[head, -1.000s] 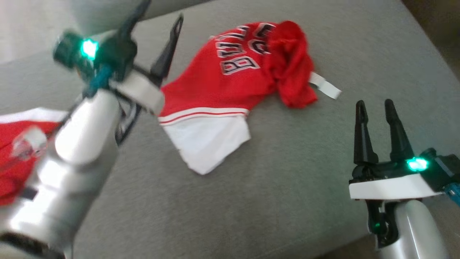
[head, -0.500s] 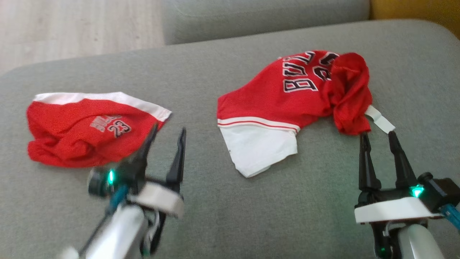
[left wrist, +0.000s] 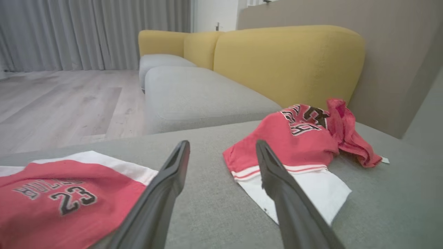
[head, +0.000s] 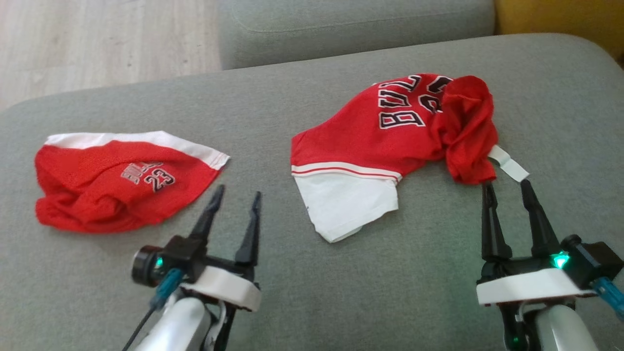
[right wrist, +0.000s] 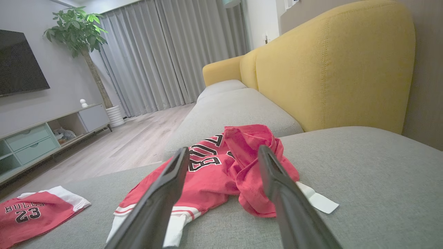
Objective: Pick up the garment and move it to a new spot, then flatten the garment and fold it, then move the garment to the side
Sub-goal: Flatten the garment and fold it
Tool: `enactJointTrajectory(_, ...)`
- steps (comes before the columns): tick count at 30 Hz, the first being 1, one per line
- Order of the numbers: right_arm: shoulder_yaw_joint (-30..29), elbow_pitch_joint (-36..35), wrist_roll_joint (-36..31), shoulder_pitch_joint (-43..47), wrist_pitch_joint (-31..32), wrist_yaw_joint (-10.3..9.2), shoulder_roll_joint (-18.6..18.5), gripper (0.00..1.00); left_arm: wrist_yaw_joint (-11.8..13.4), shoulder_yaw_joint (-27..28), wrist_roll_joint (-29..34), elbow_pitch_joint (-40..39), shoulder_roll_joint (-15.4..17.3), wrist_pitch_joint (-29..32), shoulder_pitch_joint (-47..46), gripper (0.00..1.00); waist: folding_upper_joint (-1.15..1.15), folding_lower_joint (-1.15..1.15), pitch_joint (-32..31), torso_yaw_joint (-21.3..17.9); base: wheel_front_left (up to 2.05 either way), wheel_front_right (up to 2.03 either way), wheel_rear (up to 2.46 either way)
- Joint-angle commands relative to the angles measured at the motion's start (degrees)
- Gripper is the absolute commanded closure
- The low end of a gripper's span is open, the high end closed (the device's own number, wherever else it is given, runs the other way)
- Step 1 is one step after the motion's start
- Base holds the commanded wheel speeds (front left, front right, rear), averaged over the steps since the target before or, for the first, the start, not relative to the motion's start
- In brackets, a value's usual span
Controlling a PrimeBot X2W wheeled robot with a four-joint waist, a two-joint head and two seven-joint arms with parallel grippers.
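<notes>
jersey (head: 360,141): red mesh cloth | sofa cushion (head: 302,292): matt grey weave

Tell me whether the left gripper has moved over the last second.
Yes. Judged against the jersey, the left gripper has drawn back toward the robot: its tips were level with the lettering and are now level with the white panel.

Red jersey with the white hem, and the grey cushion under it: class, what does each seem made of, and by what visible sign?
Red jersey: probably thin synthetic knit, matte; it crumples into soft, limp folds. Grey cushion: seemingly woven upholstery fabric, matte, with fine heathered grain.
</notes>
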Motion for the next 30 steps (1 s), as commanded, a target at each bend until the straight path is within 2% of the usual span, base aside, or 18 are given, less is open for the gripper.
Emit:
enactJointTrajectory(1,1.75,-1.91,-0.15,-1.92,-0.62,-0.04,-0.41,0.0,-0.74,0.99,0.5,-0.59,-0.09,0.67,-3.77,0.0,0.0,0.0,0.36,-0.79,0.0,0.0,0.0)
enactJointTrajectory(4,1.94,-1.96,-0.05,-2.05,-0.62,-0.04,-0.41,0.0,-1.54,-0.06,0.14,0.65,-0.96,2.27,-4.58,0.0,0.0,0.0,0.72,-1.44,0.0,0.0,0.0)
enactJointTrajectory(12,2.55,-2.43,0.36,-2.56,-0.62,-0.04,-0.41,0.0,-3.11,-3.03,-1.87,7.1,-3.57,11.14,-7.01,0.0,0.0,0.0,2.61,-3.83,0.0,0.0,0.0)
enactJointTrajectory(20,3.76,-2.61,0.65,-3.64,-0.62,-0.04,-0.41,0.0,-4.67,-4.18,-3.24,11.34,-4.72,14.24,-9.14,0.0,0.0,0.0,4.88,-7.06,0.0,0.0,0.0)
enactJointTrajectory(30,5.16,-3.71,1.38,-4.88,-0.62,-0.04,-0.41,0.0,-3.93,-5.48,-3.56,17.25,-5.79,19.61,-12.64,0.0,0.0,0.0,7.71,-11.57,0.0,0.0,0.0)
